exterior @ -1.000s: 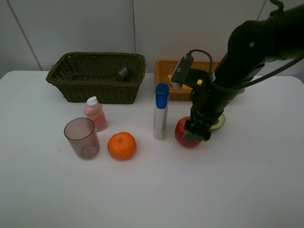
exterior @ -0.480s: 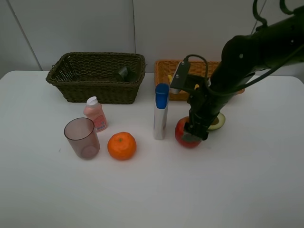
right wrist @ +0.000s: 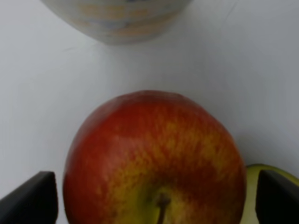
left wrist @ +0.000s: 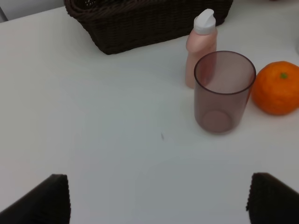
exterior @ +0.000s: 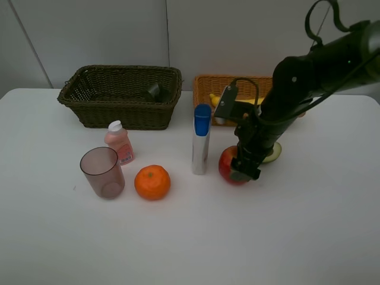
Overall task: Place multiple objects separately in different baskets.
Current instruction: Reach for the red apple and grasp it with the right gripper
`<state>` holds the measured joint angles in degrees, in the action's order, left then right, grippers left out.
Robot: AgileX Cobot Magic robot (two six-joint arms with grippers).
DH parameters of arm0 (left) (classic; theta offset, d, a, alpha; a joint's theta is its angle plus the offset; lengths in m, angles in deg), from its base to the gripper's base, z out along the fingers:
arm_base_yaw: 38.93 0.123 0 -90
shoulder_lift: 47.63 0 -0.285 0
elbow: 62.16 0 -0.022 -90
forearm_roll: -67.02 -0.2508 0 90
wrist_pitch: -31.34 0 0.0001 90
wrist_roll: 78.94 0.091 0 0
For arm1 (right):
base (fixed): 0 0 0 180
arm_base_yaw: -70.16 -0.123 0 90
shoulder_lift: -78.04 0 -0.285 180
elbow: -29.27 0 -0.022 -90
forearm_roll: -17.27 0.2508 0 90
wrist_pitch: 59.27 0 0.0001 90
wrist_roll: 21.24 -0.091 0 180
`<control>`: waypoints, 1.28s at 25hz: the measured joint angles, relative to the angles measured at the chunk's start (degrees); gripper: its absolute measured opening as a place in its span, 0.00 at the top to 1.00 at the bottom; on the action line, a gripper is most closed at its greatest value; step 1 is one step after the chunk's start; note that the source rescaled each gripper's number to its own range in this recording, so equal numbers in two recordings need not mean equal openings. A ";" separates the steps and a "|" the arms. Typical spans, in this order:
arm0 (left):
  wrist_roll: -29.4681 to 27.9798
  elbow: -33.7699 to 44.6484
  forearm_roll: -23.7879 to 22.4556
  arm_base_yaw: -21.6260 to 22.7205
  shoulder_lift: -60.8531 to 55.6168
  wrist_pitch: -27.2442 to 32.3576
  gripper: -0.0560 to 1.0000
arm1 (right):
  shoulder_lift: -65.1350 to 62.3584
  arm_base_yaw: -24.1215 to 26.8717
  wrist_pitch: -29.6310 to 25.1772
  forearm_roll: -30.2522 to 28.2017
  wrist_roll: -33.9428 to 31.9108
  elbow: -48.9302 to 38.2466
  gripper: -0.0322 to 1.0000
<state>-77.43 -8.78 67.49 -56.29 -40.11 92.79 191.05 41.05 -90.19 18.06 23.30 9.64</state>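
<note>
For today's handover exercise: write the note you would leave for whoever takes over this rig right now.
Left gripper: open, above the table, cup ahead.
Right gripper: open, astride the apple, not yet closed.
Done: pump bottle in dark basket, banana in tan basket.
To do: apple, avocado, orange, tube, pink bottle, cup, all on the table.

The right gripper (exterior: 241, 170) sits low over the red apple (exterior: 226, 164), covering its 3 o'clock side; the avocado half (exterior: 274, 154) lies just beside at 2 o'clock; the silver tube (exterior: 200, 145) (upright, blue cap up) stands at 9 o'clock; the light basket (exterior: 202, 89) is at 12.
</note>
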 joint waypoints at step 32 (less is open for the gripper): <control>0.00 0.00 0.00 0.00 0.00 0.00 0.00 | 2.30 0.00 1.85 1.51 0.00 0.00 0.27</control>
<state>-77.43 -8.78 67.49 -56.29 -40.11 92.79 193.35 41.05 -88.34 19.58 23.30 9.64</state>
